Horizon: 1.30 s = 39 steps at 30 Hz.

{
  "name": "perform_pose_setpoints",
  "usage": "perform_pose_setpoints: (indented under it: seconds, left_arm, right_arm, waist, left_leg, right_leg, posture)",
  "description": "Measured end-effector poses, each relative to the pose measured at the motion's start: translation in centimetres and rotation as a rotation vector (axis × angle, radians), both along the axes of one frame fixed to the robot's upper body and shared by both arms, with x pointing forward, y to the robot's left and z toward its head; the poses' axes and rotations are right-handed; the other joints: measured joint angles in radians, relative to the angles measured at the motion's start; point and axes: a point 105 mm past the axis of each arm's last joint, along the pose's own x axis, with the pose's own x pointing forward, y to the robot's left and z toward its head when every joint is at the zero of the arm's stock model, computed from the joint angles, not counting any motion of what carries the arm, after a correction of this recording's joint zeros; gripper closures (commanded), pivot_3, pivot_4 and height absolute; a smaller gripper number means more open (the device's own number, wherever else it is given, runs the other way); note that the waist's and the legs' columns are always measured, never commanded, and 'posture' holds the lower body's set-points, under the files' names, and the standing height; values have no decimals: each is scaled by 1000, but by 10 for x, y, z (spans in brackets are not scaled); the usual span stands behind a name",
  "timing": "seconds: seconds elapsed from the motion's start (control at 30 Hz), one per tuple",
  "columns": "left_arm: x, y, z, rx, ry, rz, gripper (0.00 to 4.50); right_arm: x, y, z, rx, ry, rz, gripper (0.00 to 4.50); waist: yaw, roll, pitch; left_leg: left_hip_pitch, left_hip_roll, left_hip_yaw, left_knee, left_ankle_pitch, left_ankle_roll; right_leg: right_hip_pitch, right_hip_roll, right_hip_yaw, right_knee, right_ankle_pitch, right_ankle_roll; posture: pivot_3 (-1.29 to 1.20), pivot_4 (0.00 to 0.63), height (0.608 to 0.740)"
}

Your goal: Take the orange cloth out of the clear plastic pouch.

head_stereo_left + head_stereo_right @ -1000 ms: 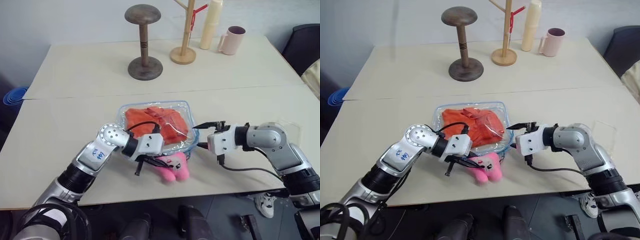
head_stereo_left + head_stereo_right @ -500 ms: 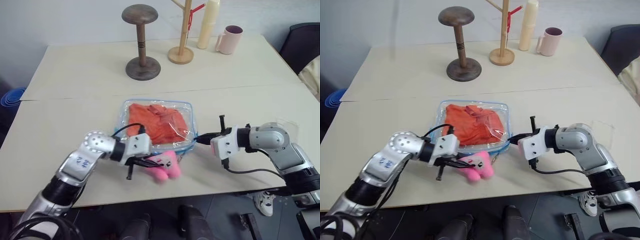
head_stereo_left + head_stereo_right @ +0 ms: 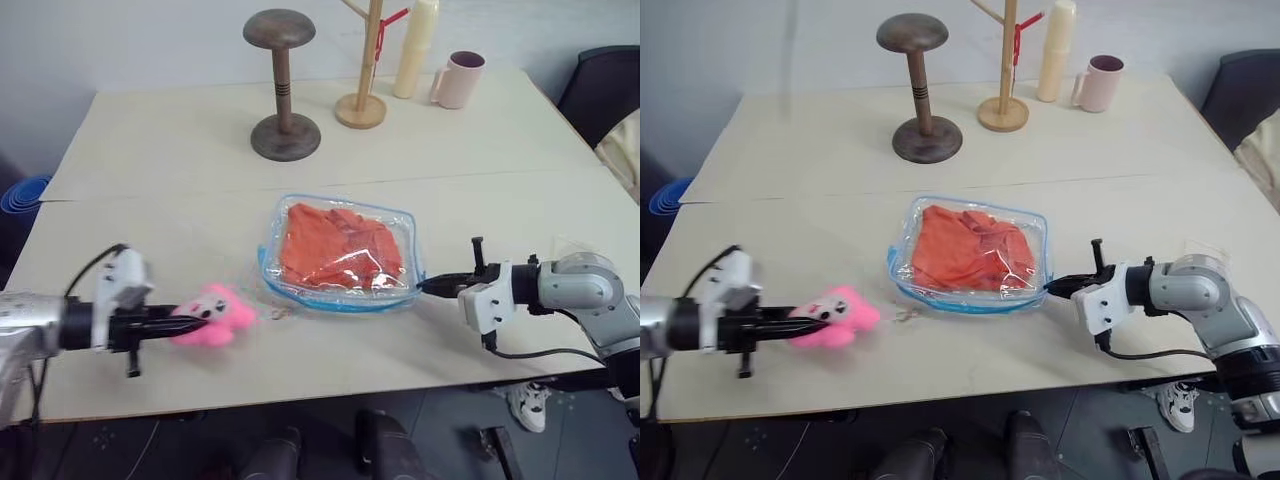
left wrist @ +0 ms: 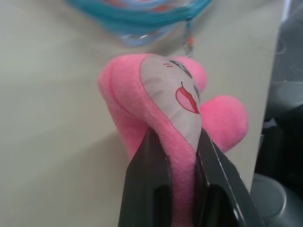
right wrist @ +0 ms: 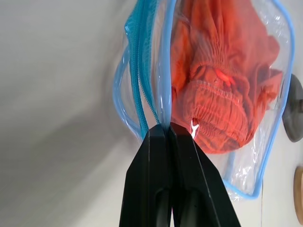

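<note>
The orange cloth (image 3: pixel 340 245) lies crumpled inside the clear plastic pouch (image 3: pixel 400 290), a see-through bag with a blue rim that sits flat at the centre of the frame on the pale table (image 3: pixel 180 140). Along the top of the frame stand a dark wooden stand (image 3: pixel 285 85) with a round cap, then a light wooden rack (image 3: pixel 366 70), a cream bottle (image 3: pixel 416 48) and a pink mug (image 3: pixel 457 79) at the upper right. At the right of the frame, the right gripper (image 3: pixel 432 285) has its two black fingers pressed together on the pouch's blue edge at its lower right corner. At the lower left of the frame, the left gripper (image 3: pixel 182 322) is clamped on a pink plush toy (image 3: pixel 215 313), well apart from the pouch.
</note>
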Motion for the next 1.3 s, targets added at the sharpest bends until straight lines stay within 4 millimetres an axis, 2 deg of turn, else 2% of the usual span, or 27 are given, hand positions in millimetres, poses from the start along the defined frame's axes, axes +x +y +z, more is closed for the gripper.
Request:
perform_pose_setpoints:
  seconds: [0.1, 0.23, 0.37, 0.47, 0.53, 0.67, 0.77, 0.87, 0.93, 1.0, 1.1, 1.2, 1.23, 1.3]
  left_arm:
    - [0, 14, 0, 17, 4, 40, 4396]
    - [19, 34, 6, 26, -74, 139, 4396]
    - [30, 20, 15, -9, -128, 112, 4396]
    - [31, 1, 5, -47, -102, 63, 4396]
    - [33, -6, 0, -64, -90, 61, 3670]
    - [35, -6, -3, -69, -84, 75, 2507]
    - [36, -4, -1, -80, -84, 80, 1592]
    - [38, 9, 4, -75, -87, 108, 597]
    - [42, 15, 13, -66, -107, 113, 15]
    - [46, 19, 25, -59, -130, 110, 15]
    - [51, 12, 58, -80, -210, 52, 15]
    - [51, -11, 82, -52, -294, -76, 15]
    - [49, -24, 81, -10, -311, -148, 15]
    - [43, -55, 64, 94, -307, -326, 15]
  right_arm:
    - [-1, -3, 1, 6, -2, -7, 4500]
    - [-1, -4, 0, 6, -3, -5, 4500]
    - [1, -4, 2, 39, 20, -29, 4500]
    - [-1, -1, 3, 72, 59, -47, 3894]
    - [-5, -1, -1, 90, 108, -58, 3231]
    - [-15, -9, -7, 99, 194, -103, 1974]
    - [-23, -21, 5, 178, 241, -189, 941]
    - [-32, -32, 18, 255, 307, -278, 0]
    - [-37, -32, 28, 367, 366, -330, 0]
    - [-42, -28, 42, 479, 427, -363, 0]
    - [-55, -13, 61, 627, 538, -370, 0]
    - [-69, 8, 65, 687, 656, -348, 0]
    - [-73, 14, 63, 703, 697, -347, 0]
    - [-80, 24, 60, 726, 768, -348, 0]
  waist:
    - [2, 0, 0]
    - [5, 0, 0]
    - [1, 0, 0]
    - [-2, 0, 0]
    - [-4, 0, 0]
    - [-3, 0, 0]
    - [3, 0, 0]
    - [6, 0, 0]
    - [6, 0, 0]
    - [7, 0, 0]
    - [7, 0, 0]
    - [7, 0, 0]
    - [7, 0, 0]
    - [8, 0, 0]
  left_leg:
    - [0, 0, 0, 0, 0, 0]
    - [0, 0, -1, 0, 0, 0]
    - [0, 0, -1, 0, 0, 0]
    - [-1, 0, -1, 0, 0, 0]
    - [-1, 1, -1, 0, 0, 0]
    - [-1, 1, -1, 0, 0, 0]
    - [-1, 1, -1, 0, 0, 0]
    - [-1, 1, -2, 0, 0, 0]
    - [-1, 1, -2, 0, 0, 0]
    - [-1, 1, -3, 0, 0, 0]
    - [-1, 1, -4, 1, -1, 0]
    - [-1, 1, -4, 0, -1, 0]
    - [-1, 1, -4, 0, -1, 0]
    - [-1, 1, -4, 0, -1, 0]
  right_leg:
    - [1, 0, 0, -1, 0, 0]
    - [1, 0, 0, -1, 0, 0]
    - [1, -1, 0, -1, 0, 0]
    - [0, 0, 0, -1, 0, 0]
    - [0, 0, 0, -1, 0, 0]
    - [0, 0, 0, -1, 0, 0]
    - [1, 0, 1, -1, 0, 0]
    - [2, 0, 1, -2, 0, 0]
    - [2, 0, 1, -2, 0, 0]
    - [2, 0, 1, -2, 0, 0]
    - [3, -1, 1, -3, 0, 0]
    - [3, -1, 0, -4, 0, 0]
    - [3, -1, 0, -4, 1, 0]
    - [4, -1, 0, -4, 1, 0]
  posture:
    - [0, 150, 740]
    - [0, 150, 740]
    - [0, 150, 740]
    - [0, 150, 740]
    - [0, 150, 740]
    - [0, 150, 740]
    - [0, 150, 740]
    - [0, 150, 740]
    - [0, 150, 740]
    - [0, 150, 740]
    - [0, 150, 740]
    - [0, 150, 740]
    - [0, 150, 740]
    - [0, 150, 740]
